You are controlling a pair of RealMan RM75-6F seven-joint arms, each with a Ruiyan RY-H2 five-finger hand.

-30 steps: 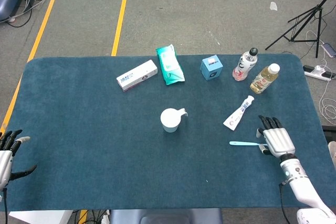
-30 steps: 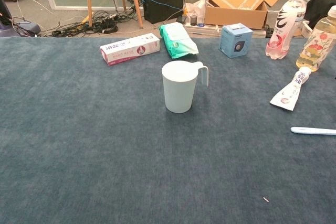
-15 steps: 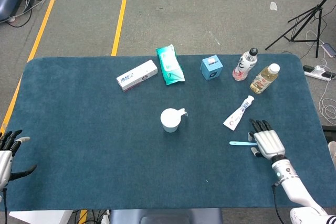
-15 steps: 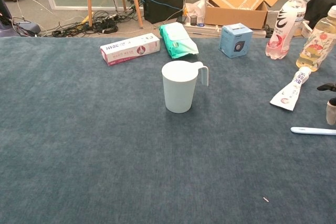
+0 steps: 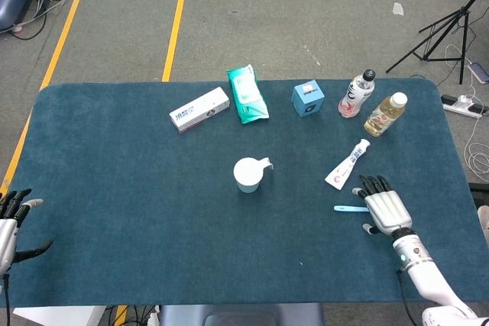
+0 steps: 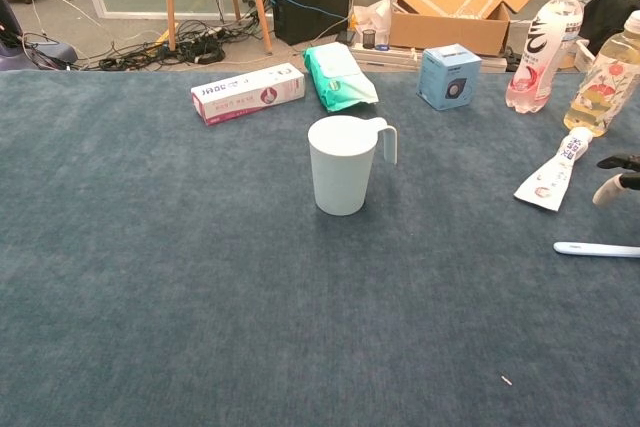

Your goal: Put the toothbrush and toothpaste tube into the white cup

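Blue table, right hand over toothbrush (near edge)

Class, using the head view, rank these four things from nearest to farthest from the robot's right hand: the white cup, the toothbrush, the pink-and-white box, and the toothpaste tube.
Measured from the right hand:
1. toothbrush, just left of the hand, its right end under the fingers.
2. toothpaste tube, up and left of the hand.
3. white cup, mid-table.
4. pink-and-white box, far back left.

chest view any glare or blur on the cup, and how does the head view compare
Chest view: the white cup is sharp, evenly lit, without glare, with only a soft shadow at its base. Head view: the cup is small but crisp, under flat light; the right hand shows no motion blur.
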